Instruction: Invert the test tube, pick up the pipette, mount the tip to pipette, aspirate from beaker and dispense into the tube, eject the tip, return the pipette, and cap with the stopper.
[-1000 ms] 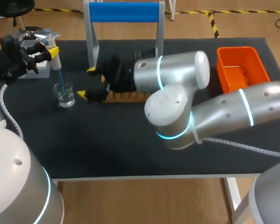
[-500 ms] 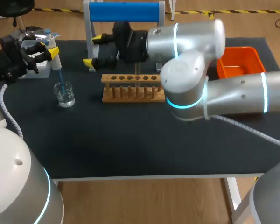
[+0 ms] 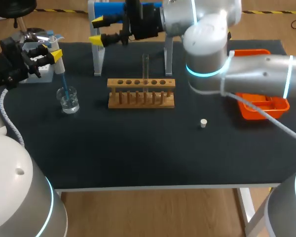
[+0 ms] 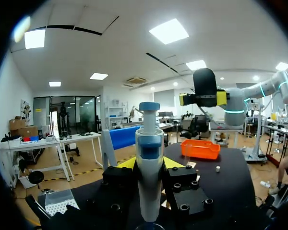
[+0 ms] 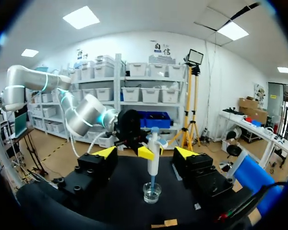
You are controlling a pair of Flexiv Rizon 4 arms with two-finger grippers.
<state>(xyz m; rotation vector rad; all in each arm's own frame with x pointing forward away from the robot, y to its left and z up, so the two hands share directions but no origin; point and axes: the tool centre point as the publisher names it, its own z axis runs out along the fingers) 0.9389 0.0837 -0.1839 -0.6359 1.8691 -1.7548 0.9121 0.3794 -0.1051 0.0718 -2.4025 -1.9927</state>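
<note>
Your left gripper (image 3: 55,54) clamps the pipette (image 3: 59,65), its tip (image 3: 64,88) inside the beaker (image 3: 69,101); the right gripper (image 3: 100,29) hangs spread and empty. If you lift sideways, the tip may drag the beaker over and spill.

A black desk (image 3: 138,153) carries a glass beaker (image 3: 69,102), wooden tube rack (image 3: 141,94), white stopper (image 3: 203,123) and orange bin (image 3: 266,109).

The rack (image 3: 141,93) (tube (image 3: 145,66) upright in it) bars the way between beaker (image 3: 69,100) and stopper (image 3: 203,123).
</note>
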